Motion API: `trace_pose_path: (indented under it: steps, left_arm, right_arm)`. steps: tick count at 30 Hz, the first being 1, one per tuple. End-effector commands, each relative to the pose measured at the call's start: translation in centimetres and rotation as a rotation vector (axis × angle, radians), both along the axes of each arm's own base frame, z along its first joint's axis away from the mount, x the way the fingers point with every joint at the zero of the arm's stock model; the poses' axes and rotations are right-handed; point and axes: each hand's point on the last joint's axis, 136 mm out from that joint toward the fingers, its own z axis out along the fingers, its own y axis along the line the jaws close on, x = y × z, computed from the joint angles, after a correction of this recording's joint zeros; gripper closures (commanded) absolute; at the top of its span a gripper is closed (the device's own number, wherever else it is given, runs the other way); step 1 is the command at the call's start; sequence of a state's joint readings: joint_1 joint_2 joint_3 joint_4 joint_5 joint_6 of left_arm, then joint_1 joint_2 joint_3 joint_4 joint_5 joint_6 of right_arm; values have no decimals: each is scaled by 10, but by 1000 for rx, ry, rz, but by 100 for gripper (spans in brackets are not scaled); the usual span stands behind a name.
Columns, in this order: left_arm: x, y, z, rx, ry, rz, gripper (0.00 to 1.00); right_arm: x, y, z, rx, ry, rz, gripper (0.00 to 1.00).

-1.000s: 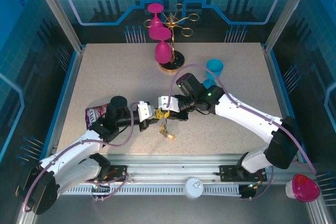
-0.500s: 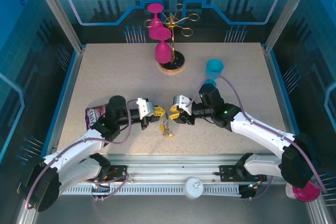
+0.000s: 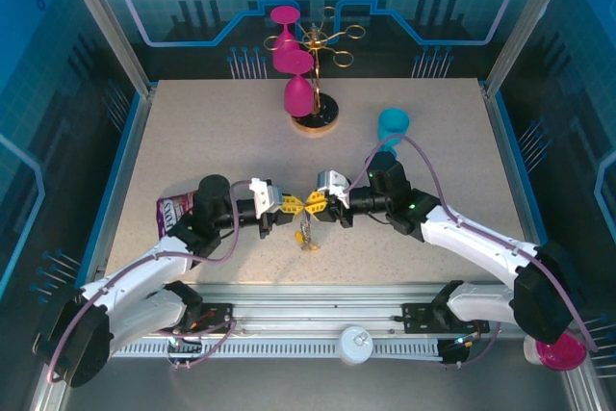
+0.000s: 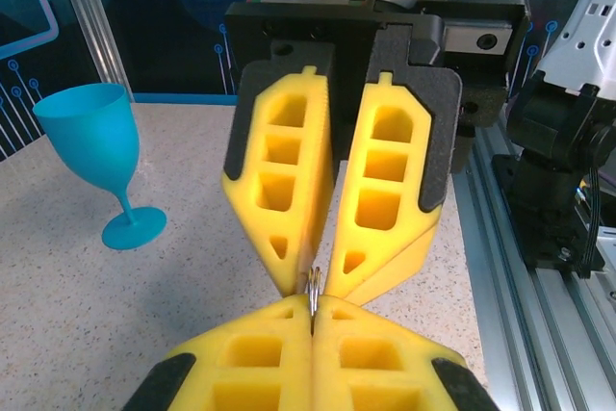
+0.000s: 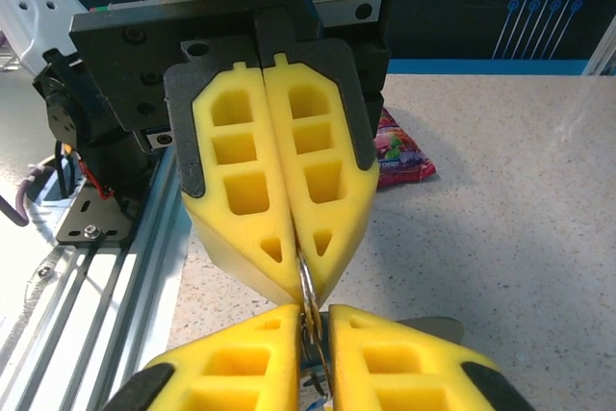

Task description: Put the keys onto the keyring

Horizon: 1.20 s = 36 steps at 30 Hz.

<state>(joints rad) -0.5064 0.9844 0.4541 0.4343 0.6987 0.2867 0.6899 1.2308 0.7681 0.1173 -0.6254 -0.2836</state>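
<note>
Two grippers meet tip to tip above the worktop (image 3: 212, 132): the left gripper (image 3: 287, 205) clenches the keyring, the right gripper (image 3: 318, 204) closing on it, keys (image 3: 305, 236) dangling beneath, near the front edge.

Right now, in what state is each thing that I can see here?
Left gripper: shut on the keyring.
Right gripper: slightly open, closing on the same keyring, tip to tip with the left gripper.
Keyring: pinched by the left gripper, above the table.
Keys: hanging below the keyring.
Blue goblet: upright, free.
Pink goblets: hung on the gold rack.
Snack bag: lying flat.
</note>
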Motion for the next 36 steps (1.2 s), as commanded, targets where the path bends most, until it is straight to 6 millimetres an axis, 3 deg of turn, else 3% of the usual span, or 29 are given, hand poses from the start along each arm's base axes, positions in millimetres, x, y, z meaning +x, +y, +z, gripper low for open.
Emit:
trace_pose_path:
  steps: [1,5,8,11,13,19,36]
  left_arm:
    - [-8,-3,8,-40,-15,-52,100]
    - [-7,-2,7,-37,-13,-45,100]
    - [-4,0,3,-19,-15,-20,82]
    - [0,1,-3,23,-21,3,77]
    - [1,2,-6,47,-27,11,77]
    - [3,3,-8,69,-33,17,80]
    - [2,3,-6,62,-28,13,87]
  right_arm:
    - [1,4,9,34,1,27,91]
    - [3,5,11,35,-6,31,100]
    - [3,3,11,11,-19,25,100]
    - [5,-2,5,-56,-31,15,100]
    - [4,-6,-5,-123,-39,13,100]
    - [3,-8,-9,-287,-88,48,100]
    - [-6,7,-6,-419,-130,151,100]
